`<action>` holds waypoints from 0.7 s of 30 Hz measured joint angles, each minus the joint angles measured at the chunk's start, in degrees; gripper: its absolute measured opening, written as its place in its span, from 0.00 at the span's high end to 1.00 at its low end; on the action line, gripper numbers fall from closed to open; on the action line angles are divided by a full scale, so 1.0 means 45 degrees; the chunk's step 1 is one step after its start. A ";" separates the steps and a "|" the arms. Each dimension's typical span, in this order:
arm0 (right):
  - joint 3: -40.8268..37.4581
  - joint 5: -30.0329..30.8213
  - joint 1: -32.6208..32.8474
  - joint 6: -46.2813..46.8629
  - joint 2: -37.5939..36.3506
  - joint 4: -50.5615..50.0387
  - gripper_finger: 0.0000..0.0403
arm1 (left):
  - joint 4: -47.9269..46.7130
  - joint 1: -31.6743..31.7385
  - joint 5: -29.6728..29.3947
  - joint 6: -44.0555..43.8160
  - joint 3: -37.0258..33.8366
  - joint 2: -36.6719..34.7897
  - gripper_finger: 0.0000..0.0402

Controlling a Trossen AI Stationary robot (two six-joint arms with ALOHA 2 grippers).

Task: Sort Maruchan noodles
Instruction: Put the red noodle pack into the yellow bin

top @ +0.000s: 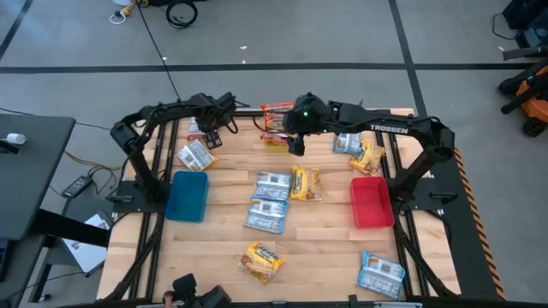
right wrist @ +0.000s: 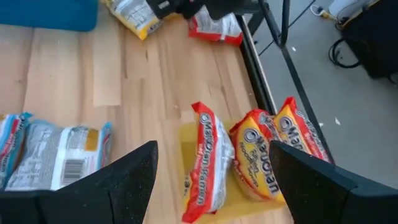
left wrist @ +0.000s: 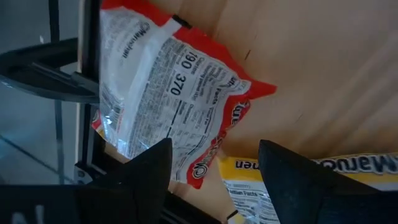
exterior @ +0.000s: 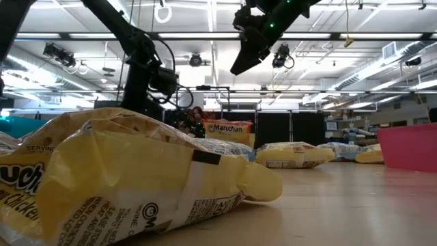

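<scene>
Lying crinkled under the spread-fingered left gripper: red-and-white noodle packet, label side up.

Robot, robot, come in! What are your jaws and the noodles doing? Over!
Left gripper open above red packet. Right gripper open over red packets on yellow bin. Nothing held, nothing blocking.

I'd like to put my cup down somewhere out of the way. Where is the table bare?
Bare wood lies between the blue bin and the middle packets, and along the near edge between the yellow packet and the blue packet. The far edge under both grippers is crowded.
</scene>
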 joint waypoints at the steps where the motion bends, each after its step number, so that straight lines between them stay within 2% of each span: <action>1: 0.0000 0.0007 0.0065 0.0004 0.0032 0.0029 0.22 | 0.0000 0.0000 -0.0175 0.0000 0.0000 0.0139 0.40; 6: 0.0010 0.0071 0.0095 0.0005 0.0111 0.0161 0.22 | 0.0444 0.0000 -0.1191 0.0048 0.0000 0.1082 0.41; 10: 0.0005 0.0100 0.0085 0.0005 0.0138 0.0132 0.22 | 0.0872 -0.0096 -0.1112 -0.0309 0.0000 0.1750 0.46; 14: 0.0005 0.0112 0.0080 0.0005 0.0138 0.0130 0.22 | 0.1155 -0.0272 -0.1155 -0.0957 0.0005 0.2034 0.63; 19: 0.0005 0.0333 0.0075 0.0008 0.0138 0.0132 0.22 | 0.1255 -0.0350 -0.1019 -0.1005 0.0015 0.2039 0.93; 21: 0.0005 0.0379 0.0080 0.0005 0.0138 0.0115 0.22 | 0.0981 -0.0331 -0.0675 -0.1001 0.0019 0.1881 0.97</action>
